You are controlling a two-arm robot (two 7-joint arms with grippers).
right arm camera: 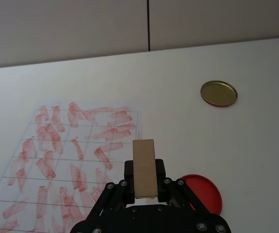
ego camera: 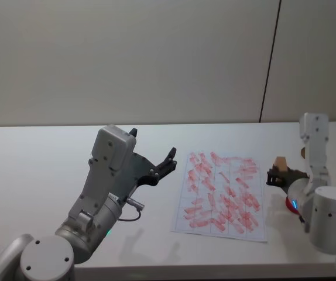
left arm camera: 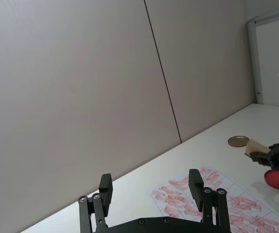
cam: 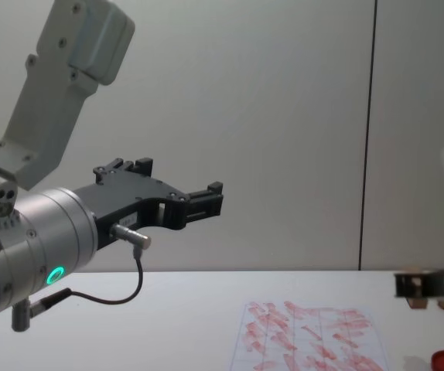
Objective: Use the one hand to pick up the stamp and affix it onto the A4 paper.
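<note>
The stamp (right arm camera: 144, 167), a small pale beige block, stands upright between the black fingers of my right gripper (right arm camera: 144, 175), which is shut on it. In the head view the stamp (ego camera: 281, 164) and right gripper (ego camera: 278, 175) hover just off the right edge of the A4 paper (ego camera: 223, 196), a white sheet covered with red-pink marks. They are above the table, near the red round base (right arm camera: 205, 191). My left gripper (ego camera: 153, 143) is raised well above the table to the left of the paper, open and holding nothing.
A flat gold disc (right arm camera: 218, 93) lies on the white table beyond the red base (ego camera: 289, 203), to the right of the paper. A grey wall runs behind the table. The left arm's cable (cam: 121, 297) hangs under its wrist.
</note>
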